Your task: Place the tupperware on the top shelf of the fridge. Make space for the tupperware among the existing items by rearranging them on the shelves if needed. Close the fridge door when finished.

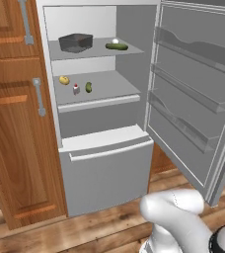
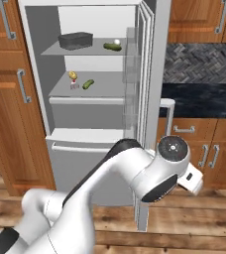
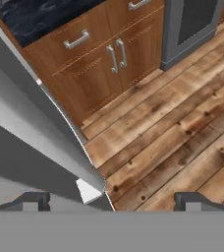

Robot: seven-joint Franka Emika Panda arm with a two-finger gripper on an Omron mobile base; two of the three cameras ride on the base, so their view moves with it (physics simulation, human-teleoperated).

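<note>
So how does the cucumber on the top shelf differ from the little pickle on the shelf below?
The cucumber is long and lies across the top shelf, beside a white ball. The pickle is far shorter and stubbier, and sits on the lower shelf near a red-topped carton and a yellow fruit. The cucumber shares its shelf with the tupperware; the pickle does not. Both are dark green and lie free.

A dark-grey tupperware [image 1: 76, 42] is seen on the light-grey top shelf [image 1: 97, 51] of the silver-grey fridge [image 1: 104, 168]. At its three o'clock, a green cucumber [image 1: 116, 47] and a white egg-like ball [image 1: 115, 41] are shown. Below, a yellow fruit [image 1: 64, 80], a white red-topped carton [image 1: 76, 89] and a green pickle [image 1: 89, 87] are seen. Reddish-brown wooden cabinets [image 1: 16, 128] and streaked plank flooring [image 3: 173, 128] are shown.
</note>
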